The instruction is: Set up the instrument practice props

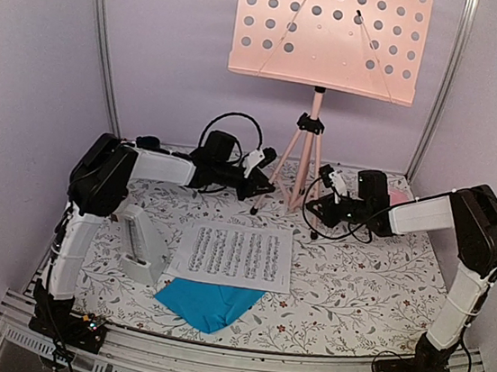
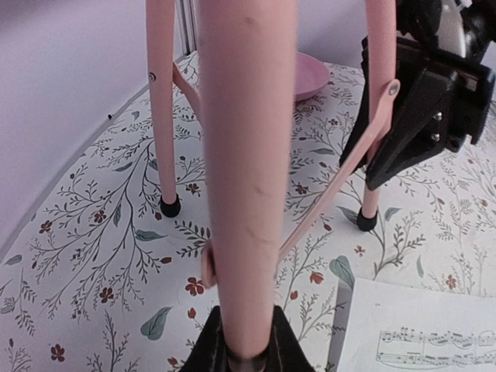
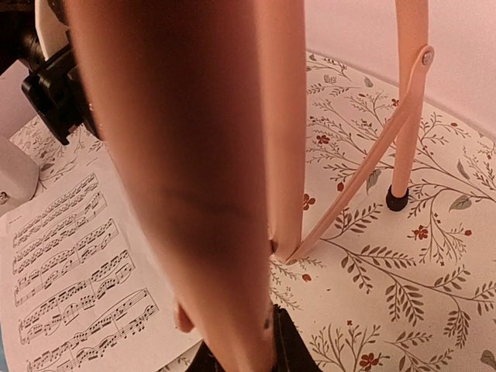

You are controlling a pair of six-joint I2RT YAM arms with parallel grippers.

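Observation:
The pink music stand stands at the back middle, its hole-punched tray high up and its tripod legs on the table. My left gripper is shut on the stand's left leg, which fills the space between the jaws. My right gripper is shut on the right leg, with the jaws closed around it. The white music sheet lies flat in front of the stand, partly over the bright blue sheet. The white metronome stands left of the sheets.
A round pink plate lies at the back right behind my right arm; it also shows in the left wrist view. A dark blue cup sits at the back left. Cables loop behind my left wrist. Walls close in on both sides.

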